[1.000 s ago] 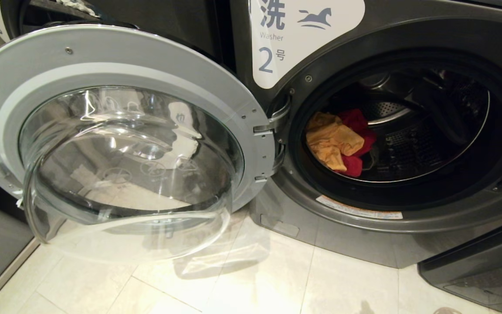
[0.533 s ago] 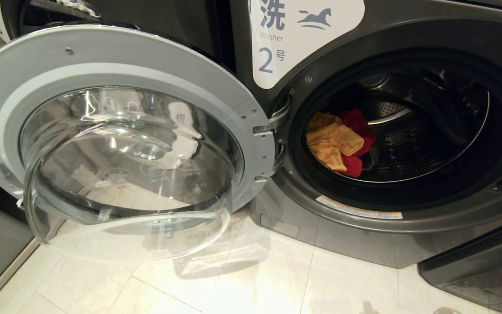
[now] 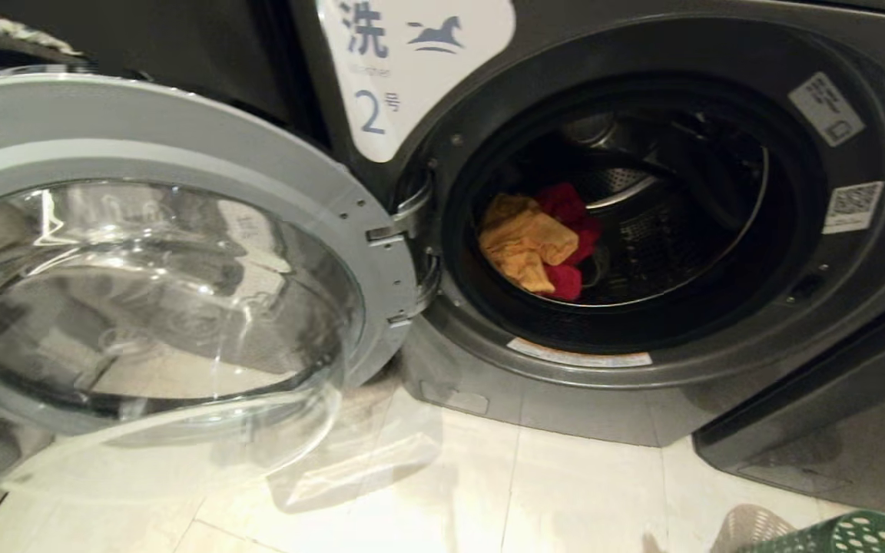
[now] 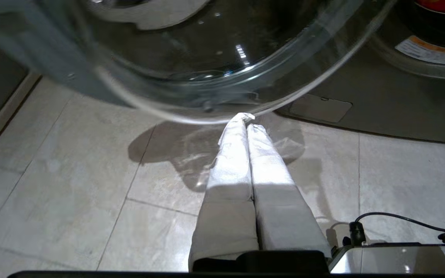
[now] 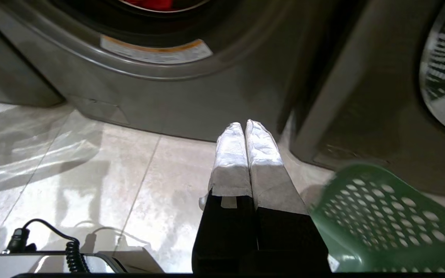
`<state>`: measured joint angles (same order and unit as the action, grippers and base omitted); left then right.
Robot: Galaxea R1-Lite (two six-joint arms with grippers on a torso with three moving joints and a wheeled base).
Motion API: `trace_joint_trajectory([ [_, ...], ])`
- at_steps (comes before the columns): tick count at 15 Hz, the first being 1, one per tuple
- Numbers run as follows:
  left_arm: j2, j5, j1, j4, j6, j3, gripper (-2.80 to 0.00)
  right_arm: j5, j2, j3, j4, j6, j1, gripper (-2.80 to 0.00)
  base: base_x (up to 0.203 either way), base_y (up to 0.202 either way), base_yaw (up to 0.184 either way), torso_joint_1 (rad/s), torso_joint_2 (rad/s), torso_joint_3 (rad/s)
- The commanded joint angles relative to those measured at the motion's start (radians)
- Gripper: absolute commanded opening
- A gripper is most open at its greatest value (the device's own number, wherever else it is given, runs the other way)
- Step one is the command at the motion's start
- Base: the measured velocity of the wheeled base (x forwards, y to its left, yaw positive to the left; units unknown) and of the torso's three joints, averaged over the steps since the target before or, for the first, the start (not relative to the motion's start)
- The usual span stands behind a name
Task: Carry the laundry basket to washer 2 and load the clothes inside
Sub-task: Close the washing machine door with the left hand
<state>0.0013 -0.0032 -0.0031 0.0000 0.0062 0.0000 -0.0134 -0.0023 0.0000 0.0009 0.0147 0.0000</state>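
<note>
Your right gripper [image 5: 245, 125] is nearer the laundry basket [image 5: 377, 216], which sits on the floor just beside it, before washer 2 [image 3: 642, 230]; both grippers are pinched closed, holding nothing.

washer 2 [image 3: 719, 399] white label [image 3: 419, 69]: "洗", horse logo, "2号", two stickers [image 3: 853, 206] by opening

Pale tiled floor [image 3: 565, 499] under washer 2 [image 3: 719, 399] and laundry basket [image 3: 850, 534].
</note>
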Motion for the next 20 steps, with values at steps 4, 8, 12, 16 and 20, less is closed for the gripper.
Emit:
trace_joint_trajectory([
  [4, 0.0, 0.001, 0.0, 0.0, 0.0, 0.0, -2.8, 0.001, 0.004, 0.0, 0.0, -0.004, 0.0, -2.8, -0.002, 0.004, -0.122, 0.002, 0.0, 0.004],
  [8, 0.0, 0.0, 0.0, 0.0, 0.0, 0.0, -2.8, -0.002, 0.004, 0.0, 0.001, 0.001, 0.0, -2.8, 0.0, 0.0, 0.0, 0.0, 0.0, 0.0],
  [12, 0.0, 0.0, 0.0, -0.001, 0.0, 0.0, -2.8, -0.003, 0.004, 0.0, 0.001, 0.001, 0.0, -2.8, -0.059, 0.0, 0.001, 0.005, 0.0, 0.001],
  [16, 0.0, 0.0, 0.0, -0.001, 0.0, 0.0, -2.8, -0.003, 0.004, 0.0, 0.001, -0.001, 0.0, -2.8, -0.197, 0.0, 0.001, 0.002, 0.0, 0.001],
  [20, 0.0, 0.0, 0.0, -0.001, 0.0, 0.0, -2.8, -0.002, 0.004, 0.0, 0.001, -0.001, 0.0, -2.8, -0.193, 0.0, 0.001, 0.005, 0.0, 0.002],
])
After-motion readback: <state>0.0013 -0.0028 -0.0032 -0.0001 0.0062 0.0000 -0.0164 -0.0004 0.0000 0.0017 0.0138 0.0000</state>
